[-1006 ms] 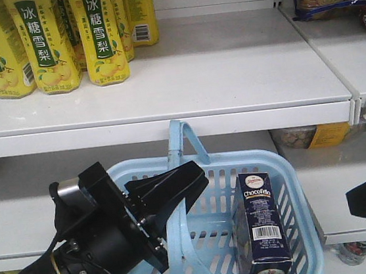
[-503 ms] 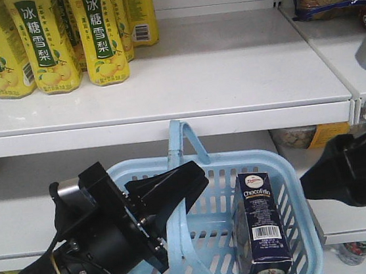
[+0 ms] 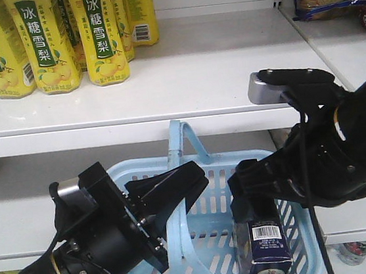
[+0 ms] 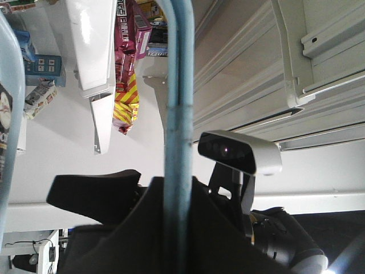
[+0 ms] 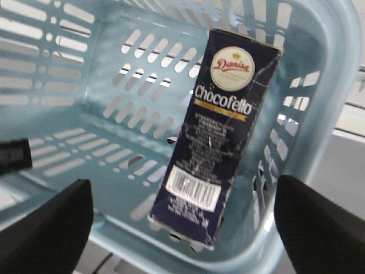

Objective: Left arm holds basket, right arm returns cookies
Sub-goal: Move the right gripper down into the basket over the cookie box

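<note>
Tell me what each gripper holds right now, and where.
Left gripper clamps the basket by its hoop handle; right gripper, open over the cookies, holds nothing.

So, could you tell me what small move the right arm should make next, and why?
Probably lower the right gripper straight down. Its fingers are open and flank the dark navy rectangular cookie carton, which stands in the light blue slotted plastic basket, not yet gripped; the left gripper is clamped on the hoop handle.

Light blue slotted plastic basket (image 5: 336, 85); dark navy rectangular cookie carton (image 5: 217, 131) with round red-white logo (image 5: 231, 67), white barcode label (image 5: 193, 189)
</note>
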Controlling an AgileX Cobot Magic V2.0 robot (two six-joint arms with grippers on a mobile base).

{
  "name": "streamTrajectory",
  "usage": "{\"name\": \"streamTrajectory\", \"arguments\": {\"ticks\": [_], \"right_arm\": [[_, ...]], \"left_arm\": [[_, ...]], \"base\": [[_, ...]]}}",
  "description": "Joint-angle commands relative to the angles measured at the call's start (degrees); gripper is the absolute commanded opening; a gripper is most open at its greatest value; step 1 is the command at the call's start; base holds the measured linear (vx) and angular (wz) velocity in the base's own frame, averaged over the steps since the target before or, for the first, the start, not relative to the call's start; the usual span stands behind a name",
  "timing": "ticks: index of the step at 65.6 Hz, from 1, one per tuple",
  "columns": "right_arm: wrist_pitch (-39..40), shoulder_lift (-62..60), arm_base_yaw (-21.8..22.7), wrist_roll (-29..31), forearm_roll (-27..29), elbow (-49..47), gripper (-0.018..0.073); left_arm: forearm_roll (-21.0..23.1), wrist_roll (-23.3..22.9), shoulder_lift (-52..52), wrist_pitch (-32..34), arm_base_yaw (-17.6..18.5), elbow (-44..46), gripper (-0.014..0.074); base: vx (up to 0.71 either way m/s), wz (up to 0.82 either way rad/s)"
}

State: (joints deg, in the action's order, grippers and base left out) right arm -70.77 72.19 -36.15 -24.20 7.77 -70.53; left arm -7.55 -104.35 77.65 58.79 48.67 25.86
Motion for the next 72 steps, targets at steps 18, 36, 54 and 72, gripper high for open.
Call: {"name": "streamTrajectory", "arguments": {"ticks": [18,36,54,72], "right_arm": [[4.25,1.56,-1.26,-8.1,-5.79,-1.76,0.0593],[5.85,2.77,-2.72,-10.52,-6.26,-1.71,0.0593],[8.69,4.31,-2.72,-10.81,-7.77,-1.59,0.0593],[9.06,6.43,-2.72,-10.75,-7.77,-1.59,0.0576]], "left_arm": [[2.62,0.6,-1.98,7.38,-0.21,1.84,0.0],[2.62,0.6,-1.98,7.38,-0.21,1.84,0.0],[2.62,0.6,-1.98,7.38,-0.21,1.84,0.0],[2.62,0.6,-1.98,7.44,-0.21,1.84,0.0]], "base": [[0.0,0.0],[0.0,0.0],[0.0,0.0],[0.0,0.0]]}}
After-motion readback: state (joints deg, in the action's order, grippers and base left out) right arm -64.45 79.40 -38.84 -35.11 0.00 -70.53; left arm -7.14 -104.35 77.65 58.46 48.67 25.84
